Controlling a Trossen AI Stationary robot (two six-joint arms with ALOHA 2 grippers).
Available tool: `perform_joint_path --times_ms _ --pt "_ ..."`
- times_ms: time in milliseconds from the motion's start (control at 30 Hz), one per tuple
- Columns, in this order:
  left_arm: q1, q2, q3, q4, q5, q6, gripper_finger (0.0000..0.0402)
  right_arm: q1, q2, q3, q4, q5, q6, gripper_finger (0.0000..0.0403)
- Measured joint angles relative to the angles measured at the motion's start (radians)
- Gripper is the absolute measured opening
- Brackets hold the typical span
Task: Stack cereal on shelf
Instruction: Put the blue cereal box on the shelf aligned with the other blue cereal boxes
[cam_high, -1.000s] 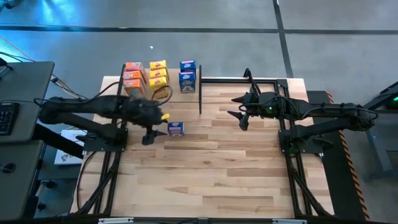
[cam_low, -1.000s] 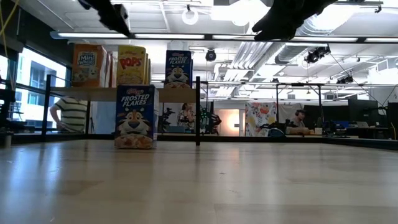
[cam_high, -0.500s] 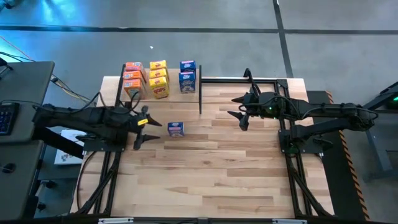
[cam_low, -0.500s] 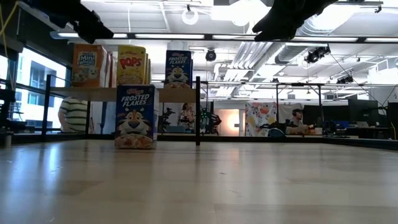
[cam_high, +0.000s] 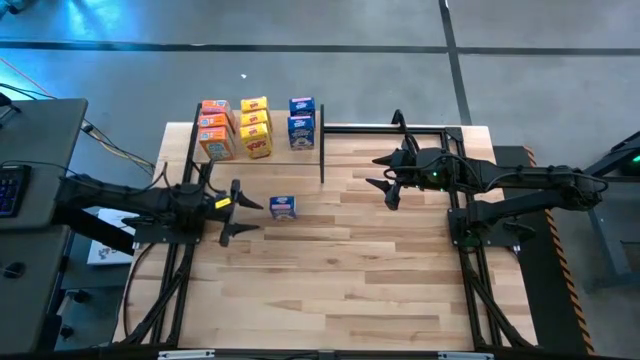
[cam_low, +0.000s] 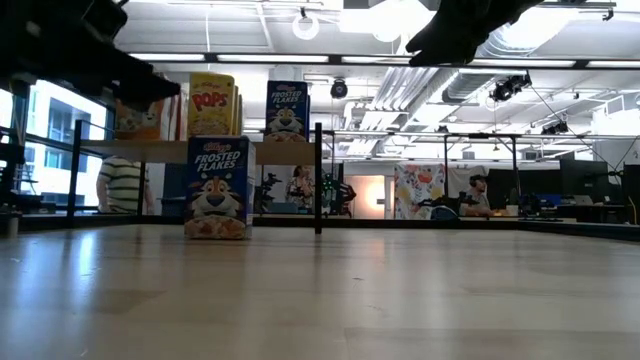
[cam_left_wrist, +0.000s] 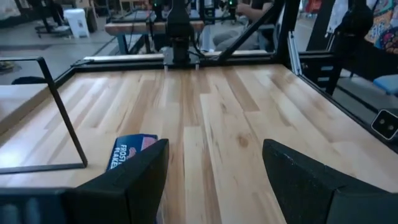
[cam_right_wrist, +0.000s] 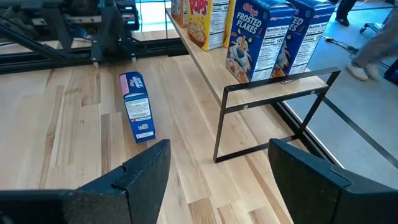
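One blue cereal box (cam_high: 283, 207) stands upright on the tabletop in front of the shelf (cam_high: 278, 132); it also shows in the low view as the blue box (cam_low: 216, 187) and in the right wrist view as the blue box (cam_right_wrist: 137, 106). Several orange, yellow and blue boxes (cam_high: 255, 125) stand on the shelf board (cam_low: 160, 150). My left gripper (cam_high: 250, 212) hovers open just left of the lone blue box, whose edge (cam_left_wrist: 134, 149) shows beside one finger. My right gripper (cam_high: 380, 175) waits open over the table's far right part, facing the shelf (cam_right_wrist: 273, 84).
Thin black posts (cam_high: 322, 150) frame the shelf's right end, and a black rail (cam_high: 385, 126) runs along the far edge. Bare plank tabletop (cam_high: 340, 270) stretches across the middle and near side. People show in the room beyond the table (cam_low: 120, 185).
My left arm has drawn back from the shelf toward the table's left edge and sunk lower, its gripper staying open beside the lone blue box. The box has kept its place.
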Motion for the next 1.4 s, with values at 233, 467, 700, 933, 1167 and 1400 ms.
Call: perform_joint_path --times_ms 233,467,700,933,1167,1400 --pt "0.000 -0.043 -0.083 0.060 0.005 0.000 0.0251 0.000 0.000 0.000 0.000 0.000 0.000 0.0264" --pt "0.001 -0.149 -0.143 0.072 0.026 0.026 0.0251 0.000 0.000 0.000 0.000 0.000 0.000 0.0264" --pt "0.002 -0.220 -0.143 0.010 0.023 0.105 0.0251 0.000 0.000 0.000 0.000 0.000 0.000 0.0264" --pt "0.003 -0.259 -0.140 -0.082 -0.019 0.155 0.0251 0.000 0.000 0.000 0.001 0.000 0.000 0.0264" --pt "0.003 -0.266 -0.140 -0.080 -0.038 0.102 0.0251 0.000 0.000 0.000 0.001 0.000 0.000 0.0264" --pt "0.003 -0.265 -0.140 -0.080 -0.035 0.079 0.0251 0.000 0.000 0.000 0.000 0.000 0.000 0.0264"
